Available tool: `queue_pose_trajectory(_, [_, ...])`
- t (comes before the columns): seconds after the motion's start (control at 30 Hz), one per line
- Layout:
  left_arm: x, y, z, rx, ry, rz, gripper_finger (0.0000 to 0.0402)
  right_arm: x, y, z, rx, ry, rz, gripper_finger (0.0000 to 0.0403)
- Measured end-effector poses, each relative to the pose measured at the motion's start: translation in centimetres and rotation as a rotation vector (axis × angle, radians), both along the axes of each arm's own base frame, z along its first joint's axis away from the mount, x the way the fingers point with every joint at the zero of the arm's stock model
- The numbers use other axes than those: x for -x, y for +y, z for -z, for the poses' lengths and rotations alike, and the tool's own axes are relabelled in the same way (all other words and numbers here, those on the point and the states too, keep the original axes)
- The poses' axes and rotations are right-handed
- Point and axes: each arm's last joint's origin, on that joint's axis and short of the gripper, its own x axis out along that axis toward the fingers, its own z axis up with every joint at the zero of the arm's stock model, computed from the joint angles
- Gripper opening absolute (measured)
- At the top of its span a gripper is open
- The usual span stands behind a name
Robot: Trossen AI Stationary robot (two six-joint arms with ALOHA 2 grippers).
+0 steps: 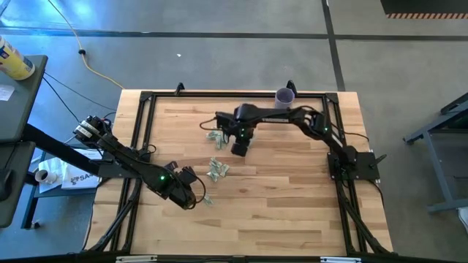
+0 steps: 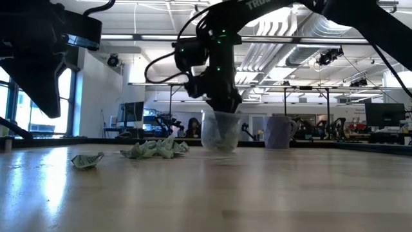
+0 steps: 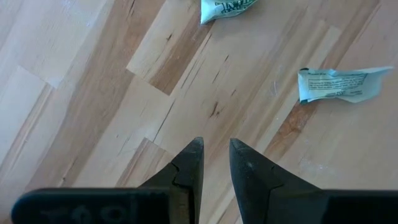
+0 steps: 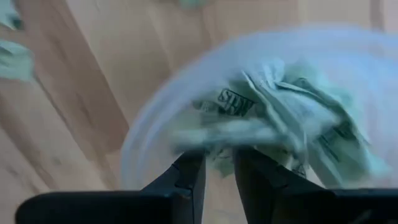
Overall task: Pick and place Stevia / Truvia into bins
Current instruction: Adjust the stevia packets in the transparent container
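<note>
The clear cup point(image 2: 221, 133) stands upright on the table, near the middle, and holds several crumpled green-white packets point(image 4: 292, 118). My right gripper point(image 4: 219, 163) hangs over the cup's mouth, pointing down, its fingers a narrow gap apart with nothing plainly between them. A heap of packets point(image 1: 218, 169) lies nearer the front, and more packets point(image 1: 213, 136) lie left of the cup. My left gripper point(image 3: 216, 152) hovers low over bare wood at the front left, slightly open. One packet point(image 3: 339, 85) lies just beyond it.
A purple cup point(image 1: 284, 96) stands at the table's far edge, right of the clear cup. A black frame rail point(image 1: 146, 124) runs along the table's sides. Another packet point(image 3: 227, 7) lies farther ahead of the left gripper. Bare wood point(image 1: 292, 204) spreads over the front right.
</note>
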Motion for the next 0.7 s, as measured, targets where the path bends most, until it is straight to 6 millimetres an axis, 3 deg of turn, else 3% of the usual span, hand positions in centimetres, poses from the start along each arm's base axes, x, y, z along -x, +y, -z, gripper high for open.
queue_pose_trajectory(0.1, [0.0,0.0,0.0,0.0,0.001,0.001,0.0111,0.0,0.3,0.0,0.015,0.014,-0.005,0.0074])
queue_pose_trajectory(0.4, [0.0,0.0,0.0,-0.003,0.001,0.009,0.0111,1.6,0.5,-4.7,0.047,-0.058,0.005,0.0074])
queue_pose_trajectory(0.53, [0.0,0.0,0.0,-0.004,0.001,0.011,0.0111,1.9,0.3,-4.9,0.059,-0.044,0.009,0.0074])
queue_pose_trajectory(0.7, [0.0,0.0,0.0,-0.004,0.001,0.011,0.0111,1.0,-0.3,-3.2,0.068,-0.043,-0.007,0.0074])
